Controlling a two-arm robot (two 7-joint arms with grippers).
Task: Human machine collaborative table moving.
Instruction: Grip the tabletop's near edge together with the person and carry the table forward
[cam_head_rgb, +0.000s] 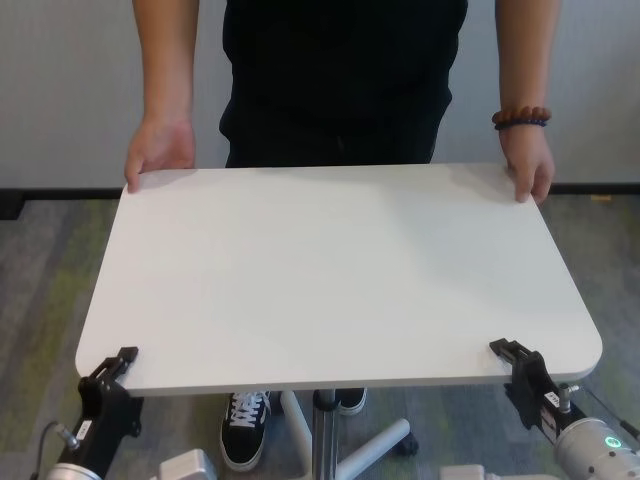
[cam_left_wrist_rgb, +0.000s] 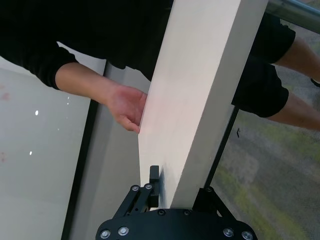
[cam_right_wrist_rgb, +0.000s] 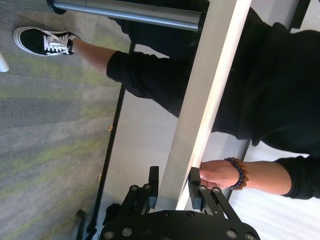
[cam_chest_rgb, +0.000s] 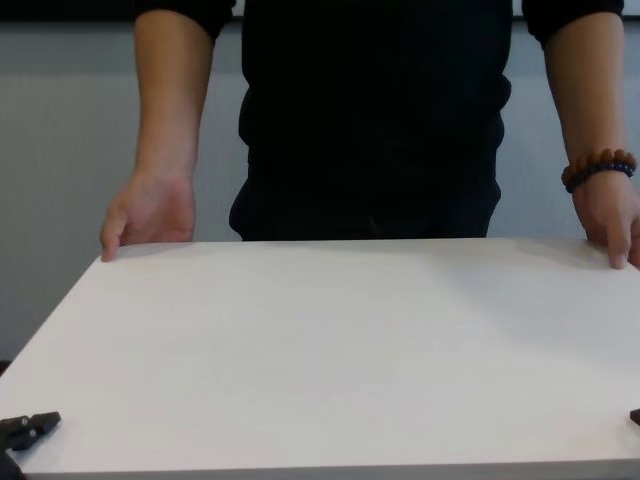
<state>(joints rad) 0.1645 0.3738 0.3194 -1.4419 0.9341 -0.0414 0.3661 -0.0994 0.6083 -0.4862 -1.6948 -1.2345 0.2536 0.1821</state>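
Note:
The white table (cam_head_rgb: 330, 270) fills the middle of the head view on its grey pole (cam_head_rgb: 322, 430). The human (cam_head_rgb: 340, 80) in black stands at the far side with one hand (cam_head_rgb: 160, 150) on the far left corner and the other hand (cam_head_rgb: 527, 165), with a bead bracelet (cam_head_rgb: 520, 118), on the far right corner. My left gripper (cam_head_rgb: 118, 365) is shut on the table's near left edge, and the left wrist view (cam_left_wrist_rgb: 177, 192) shows the edge between its jaws. My right gripper (cam_head_rgb: 515, 358) is shut on the near right edge, also seen in the right wrist view (cam_right_wrist_rgb: 173, 185).
Under the table are white base legs (cam_head_rgb: 375, 450) and the human's black-and-white shoe (cam_head_rgb: 243, 425). Grey-green carpet (cam_head_rgb: 40, 290) lies all around. A pale wall (cam_head_rgb: 60, 90) with a dark baseboard stands behind the human.

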